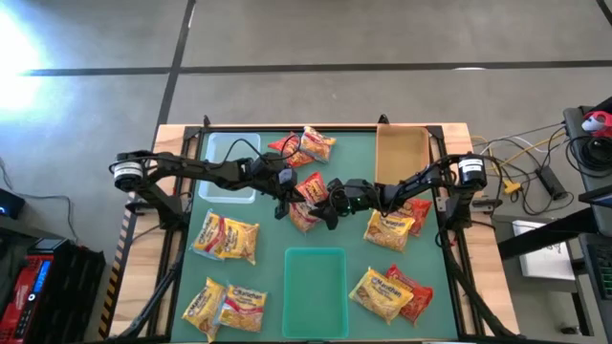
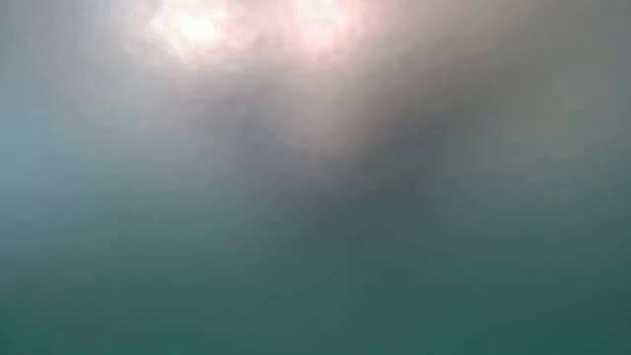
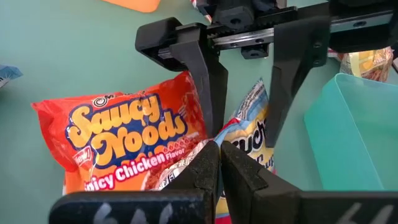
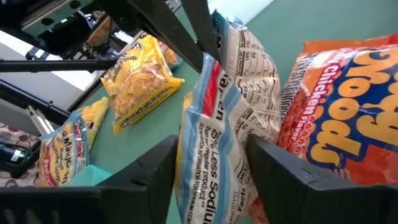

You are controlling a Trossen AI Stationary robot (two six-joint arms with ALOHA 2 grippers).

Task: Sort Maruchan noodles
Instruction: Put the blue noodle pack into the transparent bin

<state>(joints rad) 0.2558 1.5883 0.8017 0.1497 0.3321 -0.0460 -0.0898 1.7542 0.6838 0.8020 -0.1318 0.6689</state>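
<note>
Both end effectors meet beside the orange Saucy Noods packet (image 3: 124, 134): left end effector (image 3: 219, 163) pinching the blue-and-white packet (image 4: 217, 118), right end effector (image 4: 208, 162) half-closed around it, risking tearing.

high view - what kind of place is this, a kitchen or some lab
Most likely a robotics lab or workshop, not a kitchen: a green-topped table on a bare concrete floor, two robot arms mounted at its sides, and loose cables and equipment beside it.

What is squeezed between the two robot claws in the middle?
A white-and-blue noodle packet stands between the right gripper fingers, pinched by the left gripper; both wrist views show it.
</note>
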